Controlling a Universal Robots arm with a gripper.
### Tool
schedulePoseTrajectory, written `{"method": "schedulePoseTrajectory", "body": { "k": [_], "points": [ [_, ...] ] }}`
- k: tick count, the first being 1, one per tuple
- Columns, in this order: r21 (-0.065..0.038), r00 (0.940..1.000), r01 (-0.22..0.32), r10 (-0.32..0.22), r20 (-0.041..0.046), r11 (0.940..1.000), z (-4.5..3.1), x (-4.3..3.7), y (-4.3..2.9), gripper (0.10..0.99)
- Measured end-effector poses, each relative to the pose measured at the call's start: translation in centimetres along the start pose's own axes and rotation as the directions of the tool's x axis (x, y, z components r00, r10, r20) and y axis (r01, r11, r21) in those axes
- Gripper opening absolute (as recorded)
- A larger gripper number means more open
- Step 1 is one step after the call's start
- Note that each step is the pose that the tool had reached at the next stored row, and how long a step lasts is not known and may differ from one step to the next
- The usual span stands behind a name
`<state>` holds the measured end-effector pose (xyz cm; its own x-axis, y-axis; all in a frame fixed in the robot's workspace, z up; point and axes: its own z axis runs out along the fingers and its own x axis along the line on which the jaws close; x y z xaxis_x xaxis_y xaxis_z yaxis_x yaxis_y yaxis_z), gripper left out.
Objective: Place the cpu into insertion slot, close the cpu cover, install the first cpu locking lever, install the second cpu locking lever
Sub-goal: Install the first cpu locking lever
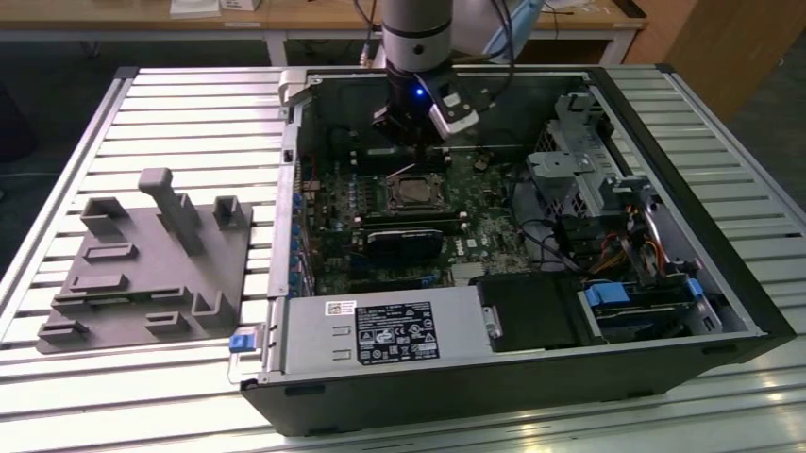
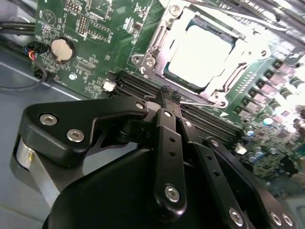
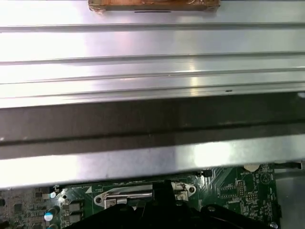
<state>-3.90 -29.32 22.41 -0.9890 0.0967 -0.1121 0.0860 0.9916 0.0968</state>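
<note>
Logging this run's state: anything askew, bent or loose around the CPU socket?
Nothing stands out. The cpu sits flat and square in the insertion slot, the cpu cover lies level around it, and the gripper hovers at the slot's edge by the memory slots. No bent, loose or damaged parts show.

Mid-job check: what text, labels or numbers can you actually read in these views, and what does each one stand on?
No text is readable. Print is there, but it is too small or blurred:
Black-and-white label on the power supply, exterior view: unreadable.
Small white sticker on the same power supply: unreadable.
White lettering on the motherboard, second wrist view: unreadable.
</note>
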Motion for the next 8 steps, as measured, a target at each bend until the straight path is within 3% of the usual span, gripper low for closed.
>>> {"method": "schedulePoseTrajectory", "body": {
  "k": [8],
  "points": [
    [0.005,0.9993,0.002,-0.002,0.0371,1.0,0.54,0.29,0.55,0.106]
  ]
}}
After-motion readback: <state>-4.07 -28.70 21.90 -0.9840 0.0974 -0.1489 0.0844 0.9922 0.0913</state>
